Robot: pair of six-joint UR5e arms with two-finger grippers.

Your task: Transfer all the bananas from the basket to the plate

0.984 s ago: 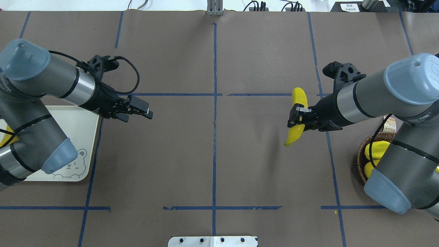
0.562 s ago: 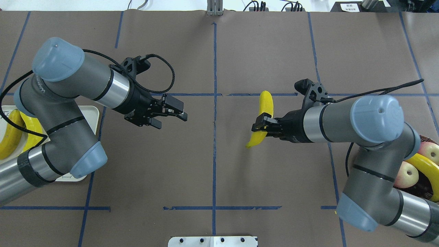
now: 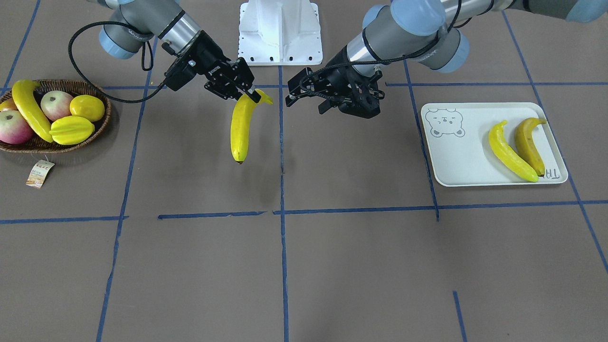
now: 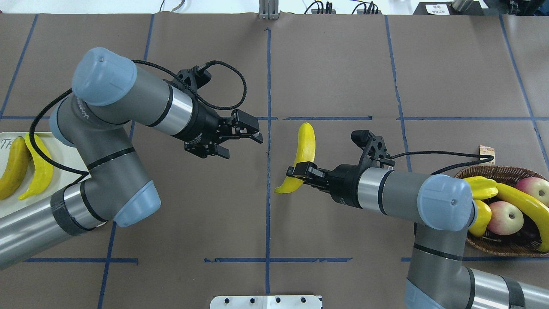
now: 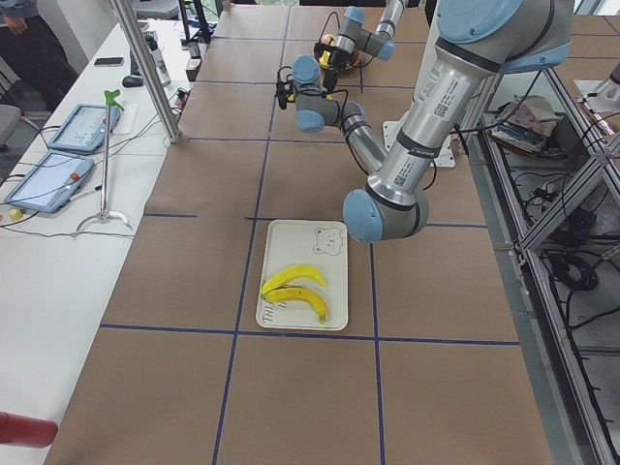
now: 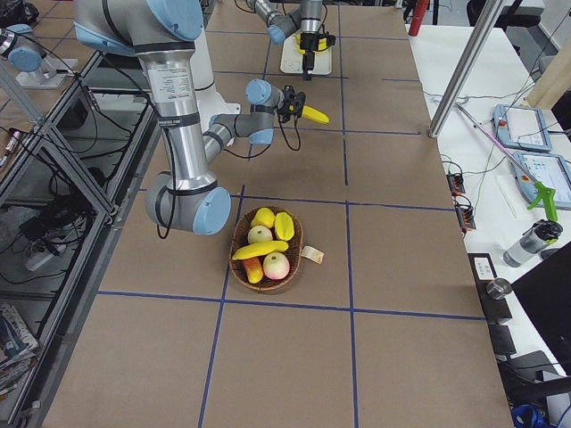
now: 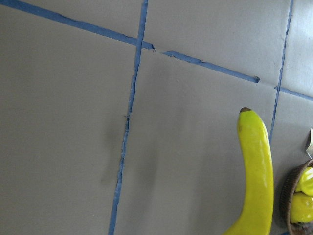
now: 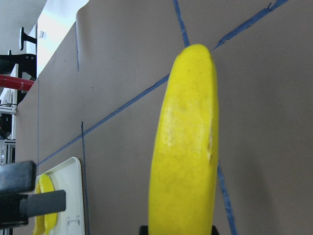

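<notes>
A brown table with two robot arms. A white plate on the robot's left carries two bananas side by side. The basket on its right holds one banana among other fruit. The right gripper pinches a fourth banana near its stem, above the table's middle. The left gripper hovers near, fingers wide and empty.

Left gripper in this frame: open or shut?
Open. The left gripper has its jaws apart with nothing between them; the banana is held by the right gripper, clear of the left one.
</notes>
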